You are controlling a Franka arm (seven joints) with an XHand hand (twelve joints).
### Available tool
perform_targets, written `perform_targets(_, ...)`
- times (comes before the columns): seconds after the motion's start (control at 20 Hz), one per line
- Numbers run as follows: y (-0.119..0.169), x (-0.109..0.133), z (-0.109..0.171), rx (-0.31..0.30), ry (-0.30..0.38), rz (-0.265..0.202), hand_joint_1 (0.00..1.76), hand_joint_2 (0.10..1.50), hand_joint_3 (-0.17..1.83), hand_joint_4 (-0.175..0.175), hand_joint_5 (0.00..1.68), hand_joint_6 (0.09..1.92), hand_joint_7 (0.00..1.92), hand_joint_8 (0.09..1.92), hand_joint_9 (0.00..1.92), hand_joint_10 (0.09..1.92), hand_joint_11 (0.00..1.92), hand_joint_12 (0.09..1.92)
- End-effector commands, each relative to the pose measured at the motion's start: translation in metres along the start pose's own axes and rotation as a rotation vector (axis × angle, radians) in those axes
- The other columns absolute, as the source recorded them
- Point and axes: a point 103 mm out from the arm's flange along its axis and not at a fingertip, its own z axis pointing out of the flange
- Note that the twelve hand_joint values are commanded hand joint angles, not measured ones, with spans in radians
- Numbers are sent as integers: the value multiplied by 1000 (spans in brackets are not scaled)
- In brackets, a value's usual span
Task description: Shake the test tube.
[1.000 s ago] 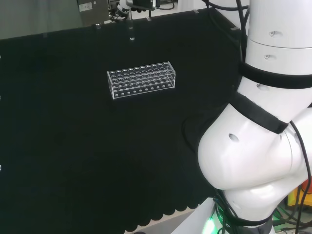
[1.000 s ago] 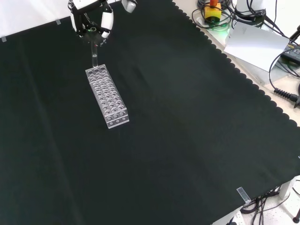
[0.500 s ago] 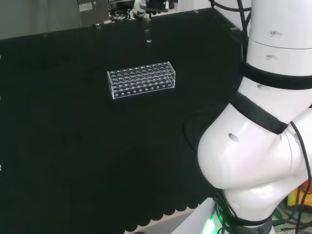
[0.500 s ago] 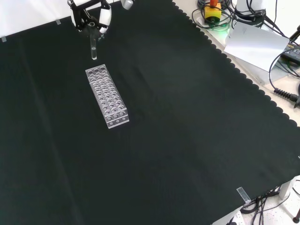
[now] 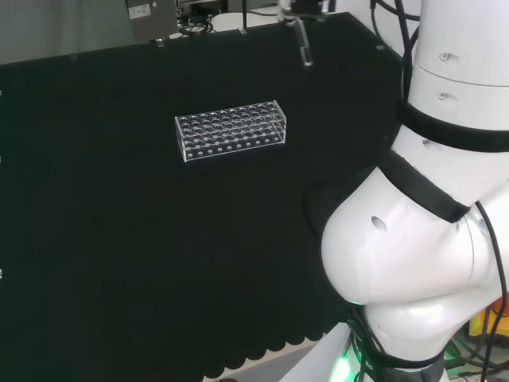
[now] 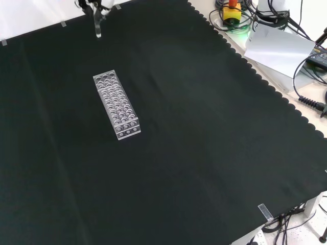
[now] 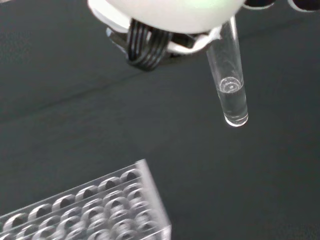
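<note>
A clear test tube (image 5: 305, 48) hangs upright in the air, held at its top by the hand (image 5: 303, 7) at the head view's upper edge. In the front view the test tube (image 6: 97, 26) hangs from the hand (image 6: 94, 4) at the top edge, well beyond the rack's far end. Seen from the wrist, the test tube (image 7: 231, 85) has a little clear liquid in its rounded bottom, below a blurred white part of the hand (image 7: 165, 12). The tube hangs clear of the rack and the cloth.
A clear plastic tube rack (image 5: 231, 130) with several rows of holes lies on the black cloth (image 6: 204, 143); no tubes plainly stand in it. The rack (image 6: 117, 105) lies lengthwise in the front view. The arm's white links (image 5: 421, 239) take up the head view's right.
The hand has carried the test tube away from the rack: rightward in the head view, upward toward the top edge in the front view. The rack has not moved.
</note>
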Motion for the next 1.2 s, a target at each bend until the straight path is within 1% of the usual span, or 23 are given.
perform_targets(0.05, 8, -45, -11, -31, 2, 103, 1228, 660, 603, -175, 1360, 477, 1746, 451, 1657, 417, 1196, 907)
perform_targets(0.1, 8, -45, -11, -29, 6, 101, 1228, 660, 603, -175, 1360, 477, 1746, 451, 1657, 417, 1196, 907)
perform_targets(0.2, 9, -42, -8, -13, 29, 74, 1228, 660, 603, -175, 1360, 477, 1746, 452, 1657, 416, 1196, 907)
perform_targets(0.3, 6, -32, -3, -8, 38, 53, 1228, 660, 603, -175, 1360, 477, 1746, 452, 1656, 416, 1195, 907)
perform_targets(0.4, 3, -18, 2, -1, 38, 30, 1228, 660, 603, -175, 1360, 477, 1746, 452, 1656, 416, 1195, 907)
perform_targets(0.5, 2, -2, 8, 11, 57, 10, 1228, 660, 603, -175, 1360, 477, 1746, 452, 1656, 416, 1195, 908)
perform_targets(0.8, -7, 52, 23, 42, 102, -83, 1228, 660, 603, -175, 1360, 477, 1745, 453, 1656, 416, 1195, 908)
perform_targets(0.9, -10, 66, 27, 54, 123, -105, 1228, 659, 603, -175, 1360, 477, 1745, 453, 1656, 416, 1194, 908)
perform_targets(1.05, -13, 86, 32, 70, 136, -139, 1228, 659, 604, -175, 1360, 477, 1745, 453, 1656, 416, 1194, 909)
perform_targets(1.2, -15, 100, 38, 90, 160, -158, 1228, 659, 604, -175, 1360, 477, 1745, 454, 1656, 416, 1194, 909)
